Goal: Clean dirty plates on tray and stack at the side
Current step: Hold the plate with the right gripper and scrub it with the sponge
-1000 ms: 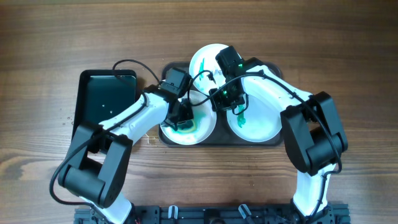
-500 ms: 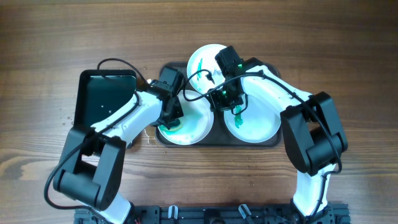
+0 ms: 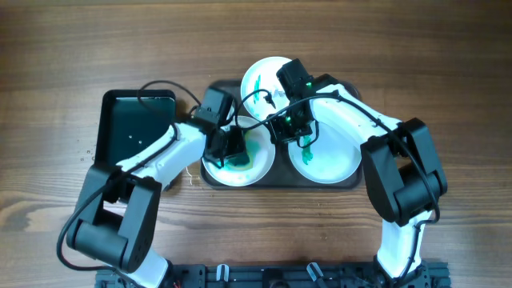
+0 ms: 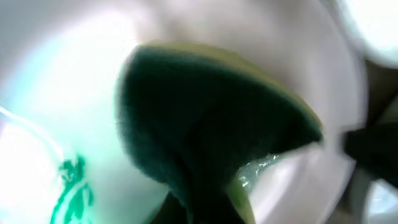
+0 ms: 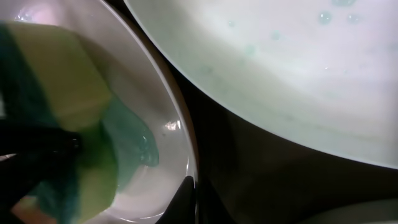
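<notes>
Left pincer [image 3: 230,150] clamped on sponge [image 4: 205,118], back at mid left plate [image 3: 262,166] after sweeping to its left edge | right pincer [image 3: 290,126] unmoved at that plate's rim, grip unclear | teal film [image 5: 130,146] remains, so scrubbing looks unfinished | plate stays on tray [image 3: 280,183]; none stacked on tabletop [image 3: 360,48].
</notes>
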Robot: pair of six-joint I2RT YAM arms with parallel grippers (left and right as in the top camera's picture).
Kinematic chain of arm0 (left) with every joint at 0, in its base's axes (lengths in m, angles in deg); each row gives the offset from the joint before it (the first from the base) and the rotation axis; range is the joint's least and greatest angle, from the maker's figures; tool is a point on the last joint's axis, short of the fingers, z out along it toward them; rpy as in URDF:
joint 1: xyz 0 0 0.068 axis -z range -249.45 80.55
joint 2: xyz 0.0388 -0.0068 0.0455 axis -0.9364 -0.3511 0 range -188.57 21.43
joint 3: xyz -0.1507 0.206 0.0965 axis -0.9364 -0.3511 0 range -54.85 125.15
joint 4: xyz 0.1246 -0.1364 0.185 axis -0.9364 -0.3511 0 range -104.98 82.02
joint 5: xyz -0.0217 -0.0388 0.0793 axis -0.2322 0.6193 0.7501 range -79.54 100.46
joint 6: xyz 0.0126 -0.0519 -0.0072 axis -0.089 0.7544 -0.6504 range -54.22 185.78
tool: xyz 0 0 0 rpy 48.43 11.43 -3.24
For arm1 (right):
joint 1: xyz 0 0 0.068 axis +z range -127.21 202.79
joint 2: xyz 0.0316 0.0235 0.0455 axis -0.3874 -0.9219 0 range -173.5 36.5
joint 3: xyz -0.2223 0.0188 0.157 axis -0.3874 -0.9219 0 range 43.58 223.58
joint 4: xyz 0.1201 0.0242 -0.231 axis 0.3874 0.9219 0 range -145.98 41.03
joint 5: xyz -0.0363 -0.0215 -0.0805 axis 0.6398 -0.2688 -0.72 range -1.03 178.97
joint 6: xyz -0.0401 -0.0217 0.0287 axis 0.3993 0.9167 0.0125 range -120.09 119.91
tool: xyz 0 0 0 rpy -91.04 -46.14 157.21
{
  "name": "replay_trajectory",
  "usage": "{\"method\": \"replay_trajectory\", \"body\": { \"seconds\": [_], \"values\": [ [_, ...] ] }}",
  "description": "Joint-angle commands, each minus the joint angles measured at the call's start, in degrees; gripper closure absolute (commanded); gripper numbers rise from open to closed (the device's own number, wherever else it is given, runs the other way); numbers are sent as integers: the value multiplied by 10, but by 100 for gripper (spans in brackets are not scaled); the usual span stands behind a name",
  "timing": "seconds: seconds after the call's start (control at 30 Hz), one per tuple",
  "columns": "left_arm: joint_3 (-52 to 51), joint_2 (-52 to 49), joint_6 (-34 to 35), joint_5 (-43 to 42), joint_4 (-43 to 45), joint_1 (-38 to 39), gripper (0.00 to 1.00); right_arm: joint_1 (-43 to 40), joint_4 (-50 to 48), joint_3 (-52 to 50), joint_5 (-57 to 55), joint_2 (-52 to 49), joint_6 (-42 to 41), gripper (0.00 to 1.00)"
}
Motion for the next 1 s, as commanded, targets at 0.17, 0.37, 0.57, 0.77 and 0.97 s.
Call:
{"method": "replay_trajectory", "body": {
  "seconds": [0.17, 0.37, 0.57, 0.77, 0.97],
  "values": [
    [-61, 2, 83, 216, -24, -4, 96, -4, 1, -4, -20, -9, 0, 96],
    [-61, 2, 110, 364, -31, -4, 96, -4, 1, -4, -20, -9, 0, 96],
    [-48, 17, 109, 394, -21, -3, 96, -4, 0, -4, -20, -9, 0, 96],
    [-42, 84, 65, 195, 68, -4, 96, -4, 0, -4, -20, -9, 0, 96],
    [-43, 83, 27, 67, 77, -3, 96, -4, -1, -4, -20, -9, 1, 96]
  ]
}}
